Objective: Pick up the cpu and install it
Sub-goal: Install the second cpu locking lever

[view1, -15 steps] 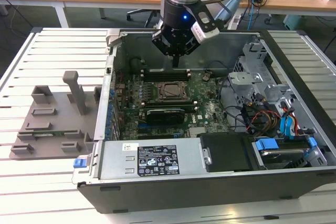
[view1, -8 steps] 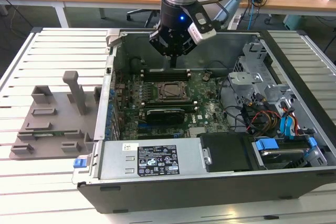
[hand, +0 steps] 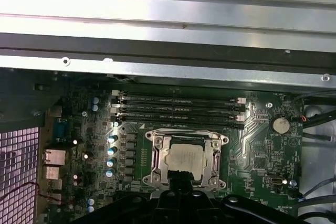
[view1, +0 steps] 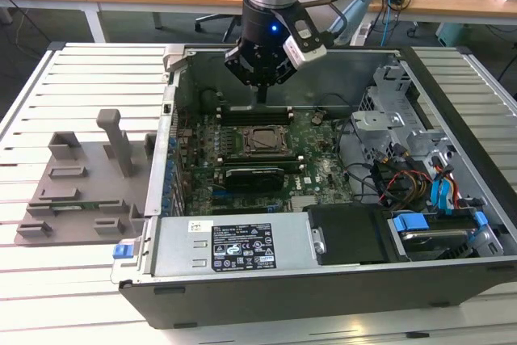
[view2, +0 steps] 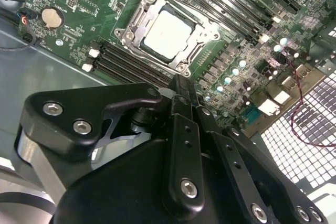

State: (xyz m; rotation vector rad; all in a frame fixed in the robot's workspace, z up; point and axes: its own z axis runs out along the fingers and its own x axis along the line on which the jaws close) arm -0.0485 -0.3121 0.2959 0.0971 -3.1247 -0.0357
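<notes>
Exterior view: a black gripper [view1: 262, 93] on a silver-banded arm hangs over the open computer case [view1: 283, 300], above the far side of the socket frame [view1: 260, 141], its fingers brought together into one narrow tip with nothing between them. A blue light glows on the wrist.

In both wrist views the cpu [view2: 168, 36] [hand: 185, 158] lies flat inside that socket frame [view2: 202, 51] [hand: 157, 156], a square chip with a dull silvery metal top and a paler rim. The frame around it is bright stamped steel with screws at its corners. The matte black fingers [view2: 178, 85] reach toward the frame's edge and are not touching the chip.

Long black memory slots [hand: 178, 109] with white end clips run just beside the frame on the green circuit board. A round silver coin cell [hand: 280, 125] sits on the board past the slots' end, near the frame.

On the near side of the frame, a grey steel box carries a black label [view1: 242, 246] with white print (too fine to make out). Well apart from the frame, outside the case on the white slatted table [view1: 48, 280], lies a grey plastic tray [view1: 81, 191] with an upright post.
</notes>
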